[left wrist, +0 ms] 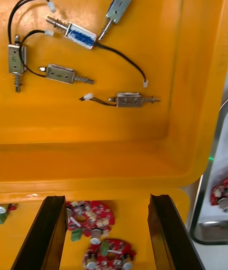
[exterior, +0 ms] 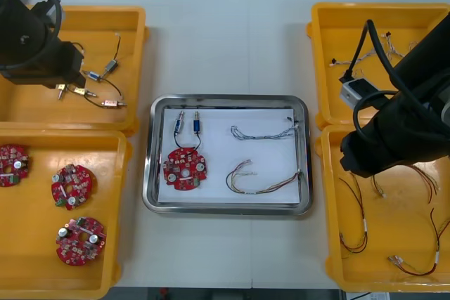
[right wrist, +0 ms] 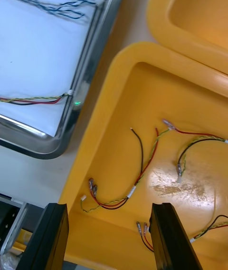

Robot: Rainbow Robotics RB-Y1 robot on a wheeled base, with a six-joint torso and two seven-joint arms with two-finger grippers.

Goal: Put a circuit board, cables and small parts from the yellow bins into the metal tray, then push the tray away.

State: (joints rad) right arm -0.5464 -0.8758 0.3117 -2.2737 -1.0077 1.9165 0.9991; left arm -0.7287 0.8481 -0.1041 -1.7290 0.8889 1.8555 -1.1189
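Left pincer (left wrist: 107,198), right pincer (right wrist: 109,206) spread (over bins (exterior: 28,110)); board (exterior: 184,168) markings seemingly illegible.

Four bins (exterior: 84,13) are counted, two at each side of the bench. One tray (exterior: 151,173) is seen between them. Four boards (exterior: 72,186) are counted: three in the near left bin and one in the tray. Seven small parts (left wrist: 118,6) are counted: five in the far left bin, two in the tray. Two cables (exterior: 264,132) are counted in the tray. Several more are seen in the right bins; their exact number cannot be told.
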